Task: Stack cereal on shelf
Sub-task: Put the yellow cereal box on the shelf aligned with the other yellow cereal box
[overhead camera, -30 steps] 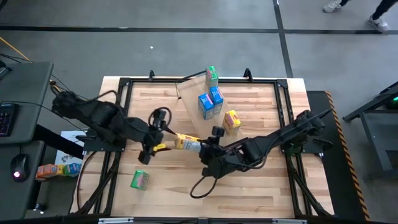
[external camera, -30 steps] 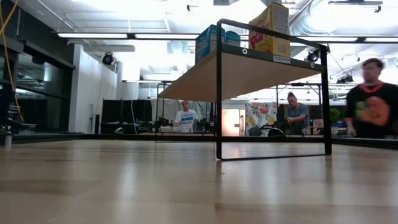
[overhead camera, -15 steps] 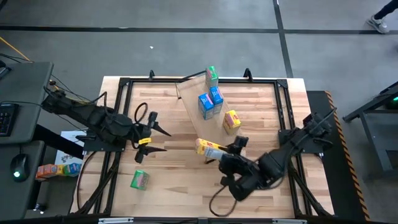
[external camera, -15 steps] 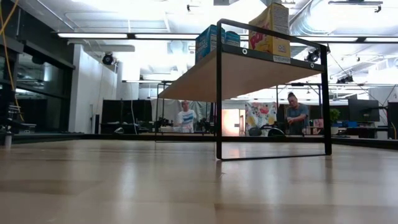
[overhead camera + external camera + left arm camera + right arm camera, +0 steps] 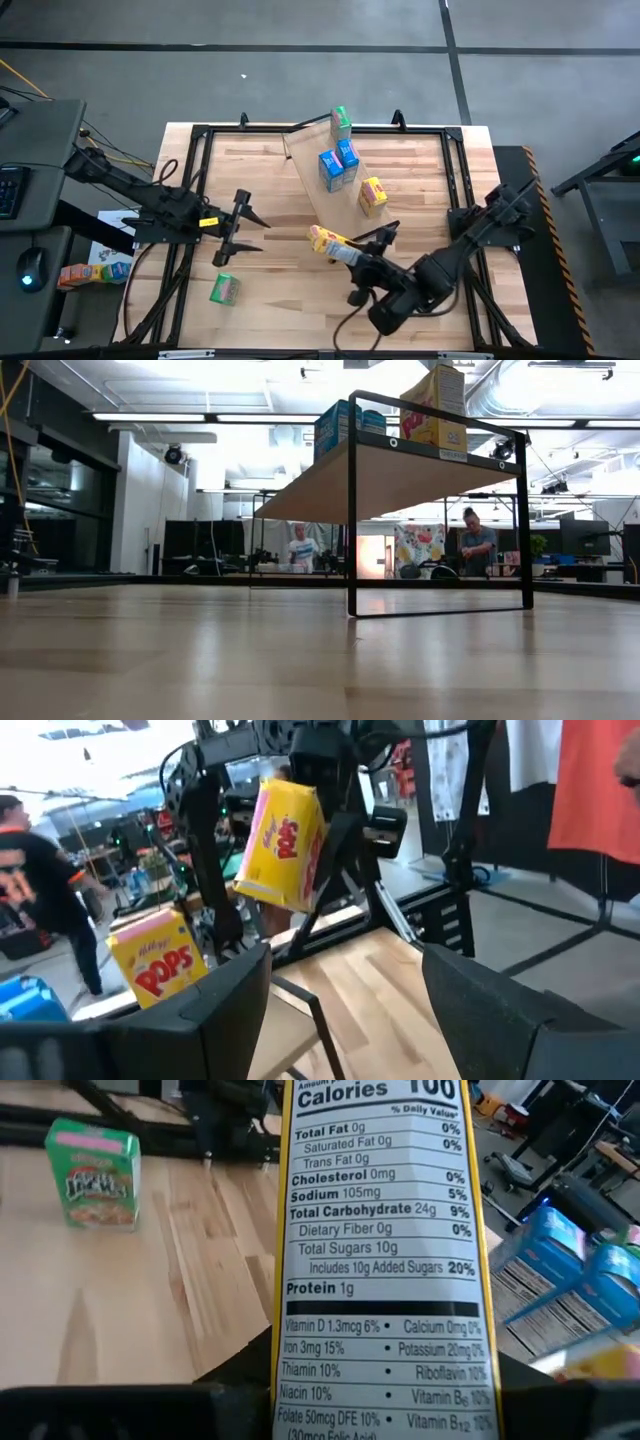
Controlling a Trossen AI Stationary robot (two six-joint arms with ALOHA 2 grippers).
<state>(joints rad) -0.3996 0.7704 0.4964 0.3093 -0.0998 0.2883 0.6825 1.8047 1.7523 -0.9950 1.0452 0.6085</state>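
The shelf [image 5: 330, 195] carried four cereal boxes: a green box [image 5: 341, 122] at its far end, two blue boxes [image 5: 337, 164] side by side at the middle, and a yellow box [image 5: 372, 194] nearer the front. The right gripper [image 5: 352, 257] pinched a second yellow box [image 5: 333, 243] just off the shelf's near end, apparently lifted clear of the tabletop [image 5: 280, 290]. The left gripper [image 5: 250, 228], fingers spread and holding nothing, hovered left of it. Another green box [image 5: 224, 289] lay alone on the tabletop near the front left.
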